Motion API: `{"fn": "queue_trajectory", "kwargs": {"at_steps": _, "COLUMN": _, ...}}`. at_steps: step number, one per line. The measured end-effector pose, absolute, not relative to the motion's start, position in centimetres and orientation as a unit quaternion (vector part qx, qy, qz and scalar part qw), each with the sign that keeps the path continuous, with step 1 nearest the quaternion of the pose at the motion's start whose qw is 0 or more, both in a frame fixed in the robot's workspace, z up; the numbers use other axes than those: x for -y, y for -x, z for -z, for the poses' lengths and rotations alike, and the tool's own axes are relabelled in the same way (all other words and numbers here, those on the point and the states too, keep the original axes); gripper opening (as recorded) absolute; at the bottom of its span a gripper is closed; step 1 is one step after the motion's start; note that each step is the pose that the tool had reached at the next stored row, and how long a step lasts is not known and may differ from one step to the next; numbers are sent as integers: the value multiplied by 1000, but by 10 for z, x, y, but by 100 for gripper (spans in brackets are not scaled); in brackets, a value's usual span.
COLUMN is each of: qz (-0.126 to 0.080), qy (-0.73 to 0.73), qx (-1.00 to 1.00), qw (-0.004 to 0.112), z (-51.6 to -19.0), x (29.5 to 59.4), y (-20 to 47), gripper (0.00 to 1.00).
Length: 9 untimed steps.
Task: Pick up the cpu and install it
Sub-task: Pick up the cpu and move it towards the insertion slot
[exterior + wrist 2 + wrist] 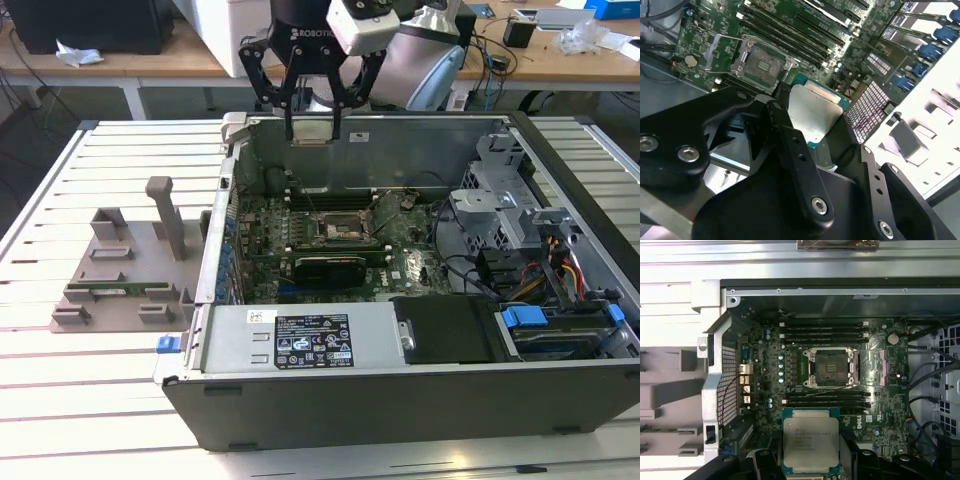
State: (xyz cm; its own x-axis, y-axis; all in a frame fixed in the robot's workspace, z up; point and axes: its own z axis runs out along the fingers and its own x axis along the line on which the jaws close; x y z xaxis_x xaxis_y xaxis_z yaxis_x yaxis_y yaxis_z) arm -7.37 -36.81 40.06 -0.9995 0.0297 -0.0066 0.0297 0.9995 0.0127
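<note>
Evidently the cpu (811,440), a flat square chip with a matte silvery metal top and a thin green rim, is clamped by two opposite edges between the black, bolted fingers (785,125) of the gripper (312,132), whose jaws are drawn narrow on it. In the upper centre of the exterior view it is held level over the far part of the open computer case (400,400), well apart from the green motherboard (400,265) below.

In the first wrist view the socket (830,367) is seen as a dark square in a bright metal frame, with its contact field exposed. It is flanked by rows of black memory slots (825,332). Open room is left above the board between the sheet-metal walls.

At the exterior view's left a grey moulded fixture (120,270) is laid on the slatted white table (60,400).
</note>
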Motion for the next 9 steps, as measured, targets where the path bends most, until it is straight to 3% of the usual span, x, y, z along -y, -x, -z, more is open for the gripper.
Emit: {"fn": "queue_trajectory", "kwargs": {"at_steps": 9, "qz": -6, "qy": -15, "qx": -1000, "qw": 2, "z": -387, "x": 363, "y": 45, "gripper": 54}}
